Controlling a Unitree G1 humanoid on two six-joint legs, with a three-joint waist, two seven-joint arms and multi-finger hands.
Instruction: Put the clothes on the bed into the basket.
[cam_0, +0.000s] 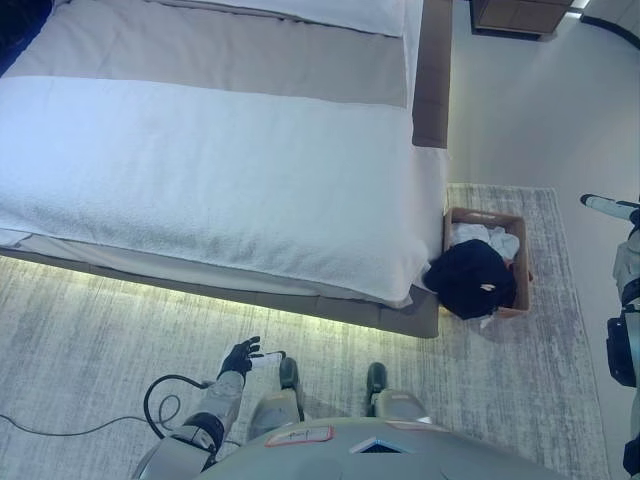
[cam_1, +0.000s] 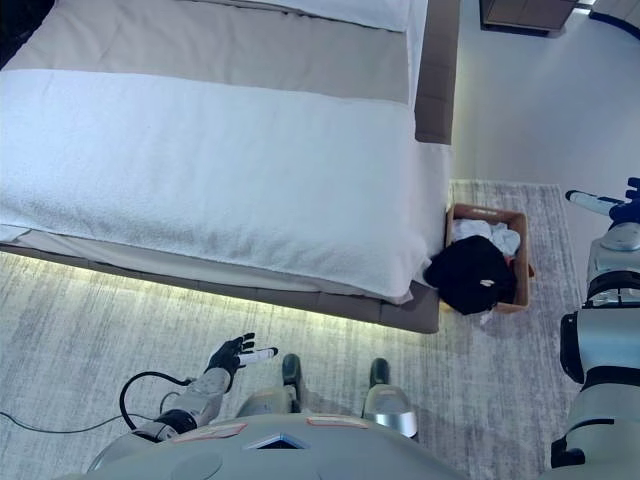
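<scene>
A brown basket (cam_0: 485, 215) stands on the rug against the bed's right near corner. A white cloth (cam_0: 487, 238) lies inside it, and a black garment (cam_0: 470, 278) is heaped over its front rim, spilling toward the bed. The bed (cam_0: 220, 170) shows its white blanket and grey cover, and something dark lies on it at the far left. My left hand (cam_0: 240, 357) hangs low over the rug in front of the bed, fingers spread and holding nothing. My right hand (cam_1: 603, 204) shows at the right edge, level with the basket and well to its right, with a white-tipped finger held straight and holding nothing.
A grey rug (cam_0: 90, 330) covers the floor in front of the bed and under the basket. A brown panel (cam_0: 432, 70) runs along the bed's right side. A wooden cabinet (cam_0: 520, 14) stands at the top right. Something dark (cam_0: 20, 25) lies at the top left corner.
</scene>
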